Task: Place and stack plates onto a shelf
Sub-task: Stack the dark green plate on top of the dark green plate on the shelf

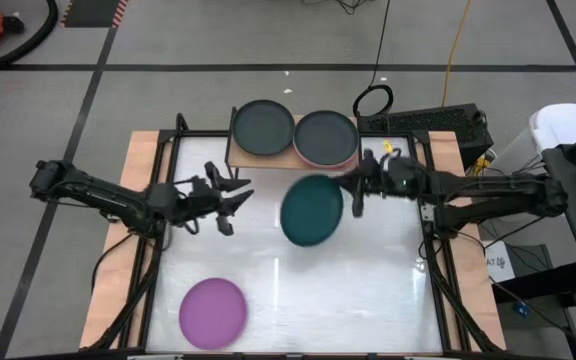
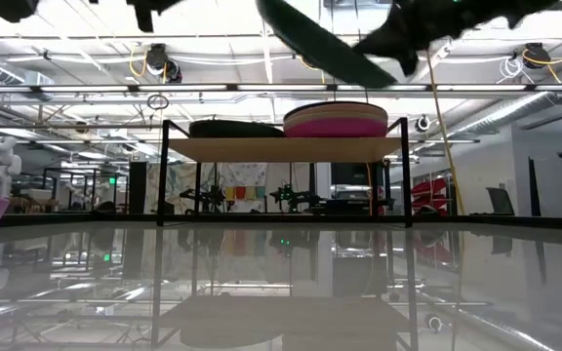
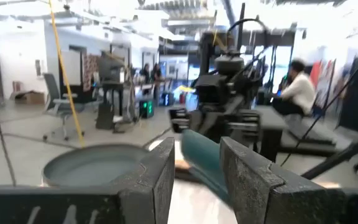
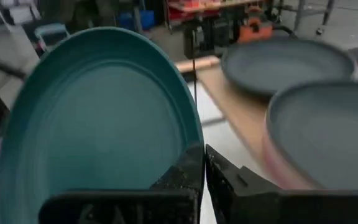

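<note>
My right gripper (image 1: 352, 194) is shut on a dark teal plate (image 1: 312, 209), which is up in the air just in front of the shelf (image 1: 236, 157). In the low view the teal plate (image 2: 320, 44) is tilted above the shelf board (image 2: 281, 148). A charcoal plate (image 1: 262, 128) lies on the shelf's left half. On its right half is a stack (image 1: 325, 138) with a grey plate on top and pink ones beneath. A purple plate (image 1: 213, 312) lies flat on the table near its front edge. My left gripper (image 1: 233, 207) is open, left of the teal plate, touching nothing. My right gripper pinches the teal plate by its rim (image 4: 190, 144) between the two fingers, on the plate's right-hand side. The fingers (image 4: 229, 180) come roughly level from the table's right. The plate is lifted clear of the table and tilted.
The white table (image 1: 368, 290) has wooden side edges and black frame rails. The shelf stands at the table's far edge on thin black legs (image 2: 161, 171). Cables and a keyboard (image 1: 428, 120) lie beyond the table. People sit in the room behind (image 3: 300, 90).
</note>
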### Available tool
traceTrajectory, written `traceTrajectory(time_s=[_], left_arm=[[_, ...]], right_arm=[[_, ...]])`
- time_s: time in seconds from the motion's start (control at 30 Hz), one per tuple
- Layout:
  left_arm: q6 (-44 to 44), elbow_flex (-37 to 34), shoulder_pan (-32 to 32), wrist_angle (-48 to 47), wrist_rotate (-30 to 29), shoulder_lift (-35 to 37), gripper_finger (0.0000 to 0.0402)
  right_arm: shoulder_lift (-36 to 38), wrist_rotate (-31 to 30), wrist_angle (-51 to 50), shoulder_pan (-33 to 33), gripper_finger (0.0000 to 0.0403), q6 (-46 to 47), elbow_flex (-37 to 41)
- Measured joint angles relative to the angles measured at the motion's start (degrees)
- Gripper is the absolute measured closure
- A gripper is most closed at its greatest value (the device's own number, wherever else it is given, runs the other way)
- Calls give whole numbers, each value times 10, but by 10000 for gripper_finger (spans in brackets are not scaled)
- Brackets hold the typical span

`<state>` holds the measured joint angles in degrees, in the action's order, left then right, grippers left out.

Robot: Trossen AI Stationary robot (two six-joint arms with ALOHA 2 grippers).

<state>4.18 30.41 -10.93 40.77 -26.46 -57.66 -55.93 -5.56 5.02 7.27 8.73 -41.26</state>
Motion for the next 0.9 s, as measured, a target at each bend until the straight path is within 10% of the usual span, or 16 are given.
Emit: traceTrajectory(time_s=[0.53, 0.9], left_arm=[[64, 0, -94, 44, 3, 32, 268], [74, 0, -114, 39, -7, 25, 268]], right_arm=[[-290, 97, 0, 240, 403, -41, -336], [-470, 179, 38, 312, 403, 20, -430]])
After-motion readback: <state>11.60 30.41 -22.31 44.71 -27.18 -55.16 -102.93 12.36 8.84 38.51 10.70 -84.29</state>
